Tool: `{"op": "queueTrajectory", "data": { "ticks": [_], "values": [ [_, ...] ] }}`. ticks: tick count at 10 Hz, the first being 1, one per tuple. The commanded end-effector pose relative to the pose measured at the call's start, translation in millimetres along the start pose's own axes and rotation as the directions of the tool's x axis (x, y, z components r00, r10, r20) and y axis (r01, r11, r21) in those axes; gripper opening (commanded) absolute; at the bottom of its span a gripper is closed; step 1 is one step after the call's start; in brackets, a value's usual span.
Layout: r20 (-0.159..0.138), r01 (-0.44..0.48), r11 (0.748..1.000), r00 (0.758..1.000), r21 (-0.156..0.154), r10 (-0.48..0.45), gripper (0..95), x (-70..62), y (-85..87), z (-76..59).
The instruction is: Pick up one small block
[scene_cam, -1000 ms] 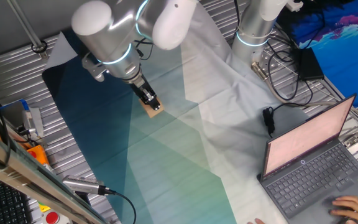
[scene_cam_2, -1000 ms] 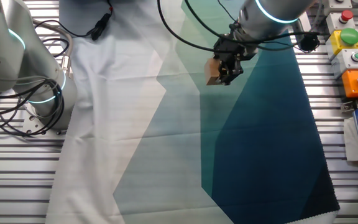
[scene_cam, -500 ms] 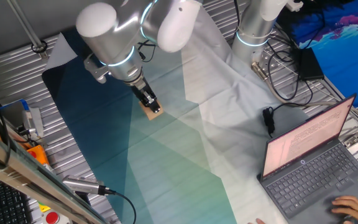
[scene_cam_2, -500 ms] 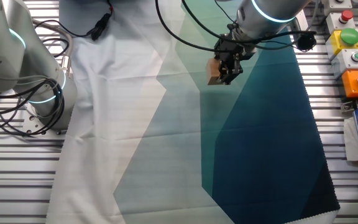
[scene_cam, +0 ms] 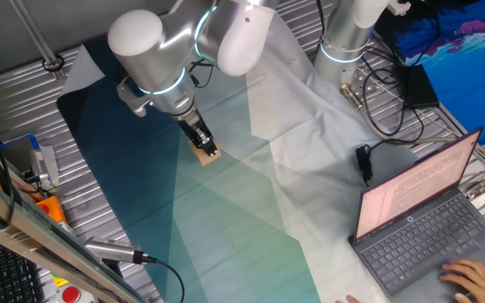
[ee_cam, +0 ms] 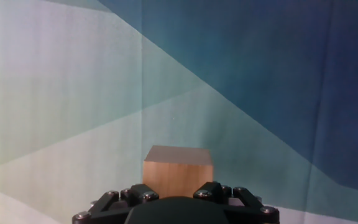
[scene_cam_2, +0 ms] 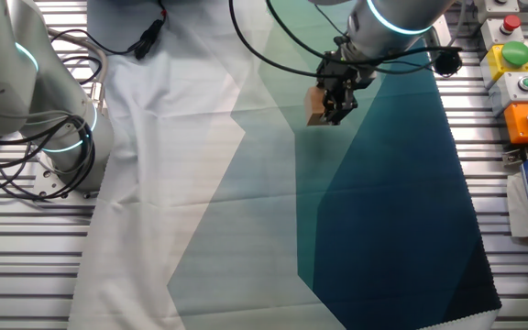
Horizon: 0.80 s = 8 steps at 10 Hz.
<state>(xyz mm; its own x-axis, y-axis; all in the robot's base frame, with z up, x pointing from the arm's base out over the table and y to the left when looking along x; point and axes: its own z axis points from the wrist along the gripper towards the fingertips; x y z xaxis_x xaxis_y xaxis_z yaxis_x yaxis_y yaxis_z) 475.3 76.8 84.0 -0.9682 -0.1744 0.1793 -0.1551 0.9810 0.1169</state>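
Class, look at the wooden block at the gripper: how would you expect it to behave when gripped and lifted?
The block looks like solid plain wood, so it is probably stiff and light. Its flat, square faces suggest it would sit steady and not roll. The bare wood looks matte, so the gripper is unlikely to slip on it.

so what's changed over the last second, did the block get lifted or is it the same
The gripper and the small block in its jaws shifted only slightly; a lift cannot be confirmed. The laptop screen changed from pink to a text page, and a person's hand shifted on its keyboard. The cloth stayed put.
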Motion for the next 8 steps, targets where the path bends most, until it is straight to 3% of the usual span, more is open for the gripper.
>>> {"op": "queueTrajectory", "data": {
  "ticks": [1, 8],
  "values": [
    [0.004, 0.001, 1.0, 1.0, 0.005, -0.001, 0.0, -0.8, -0.8, 3.3],
    [0.013, 0.005, 1.0, 1.0, 0.008, -0.005, 0.0, -1.5, -1.0, 7.8]
  ]
}}
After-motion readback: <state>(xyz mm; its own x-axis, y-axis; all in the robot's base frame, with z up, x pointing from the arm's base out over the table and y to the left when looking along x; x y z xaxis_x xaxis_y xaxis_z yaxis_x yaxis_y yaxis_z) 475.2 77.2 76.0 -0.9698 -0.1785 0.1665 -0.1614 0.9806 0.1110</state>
